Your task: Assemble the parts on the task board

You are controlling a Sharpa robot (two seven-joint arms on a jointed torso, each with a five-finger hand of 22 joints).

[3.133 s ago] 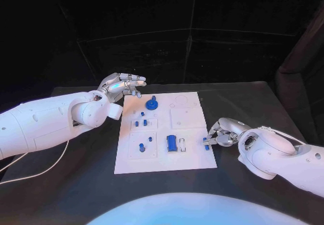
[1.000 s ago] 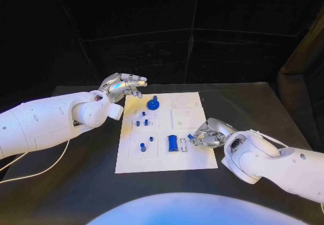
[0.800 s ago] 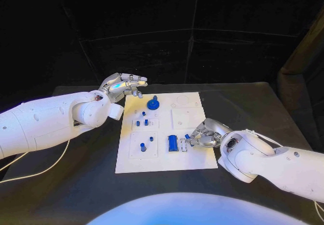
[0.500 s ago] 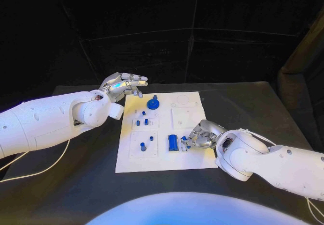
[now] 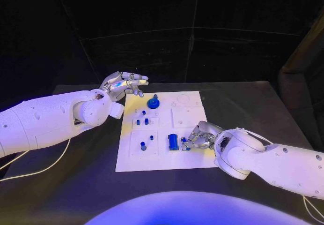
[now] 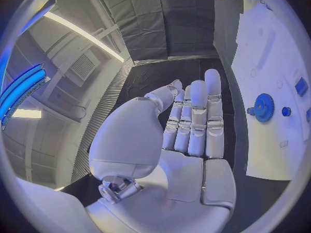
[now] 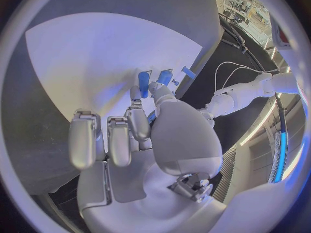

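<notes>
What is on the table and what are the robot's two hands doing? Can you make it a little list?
table: black
task board: white plate in the middle of the table
blue gear: at the board's far end
parts: small blue pieces on the board, such as a blue block
left hand: up beside the board's far corner, holding nothing
right hand: over the board, pinching a small blue part
</notes>
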